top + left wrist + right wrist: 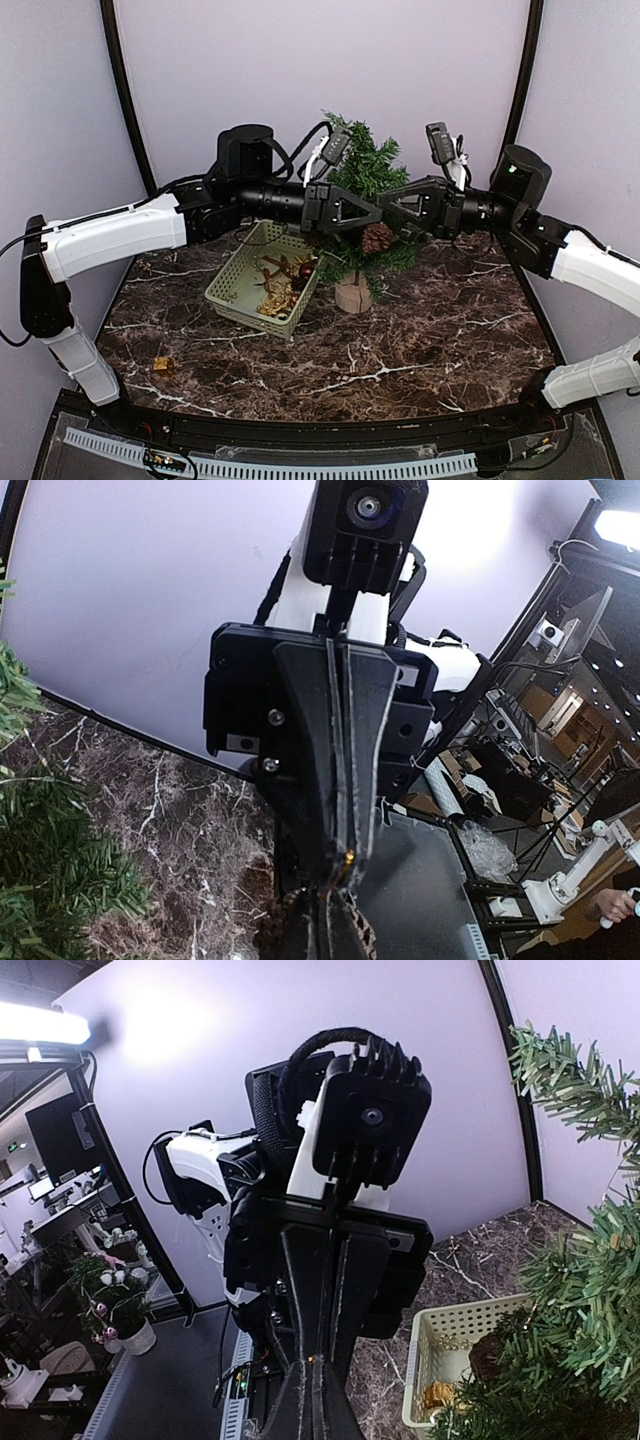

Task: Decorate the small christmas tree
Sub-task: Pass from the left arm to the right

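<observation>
The small christmas tree [362, 165] stands mid-table on a round wooden base [353, 293]; its branches also show in the left wrist view [45, 880] and the right wrist view [590, 1290]. My two grippers meet tip to tip in front of it. A brown pine cone [378, 238] hangs just under the meeting point. The left gripper [374, 220] [345, 880] is shut, and a small gold bit of the cone's loop [347, 858] shows pinched at its tips. The right gripper [388, 214] [312, 1365] is shut on the same gold loop [311, 1358].
A pale green plastic basket [225, 290] [430, 1330] with gold and brown ornaments [278, 293] sits left of the tree's base. A small gold ornament [164, 365] lies on the marble table near the front left. Purple walls close in behind and at both sides.
</observation>
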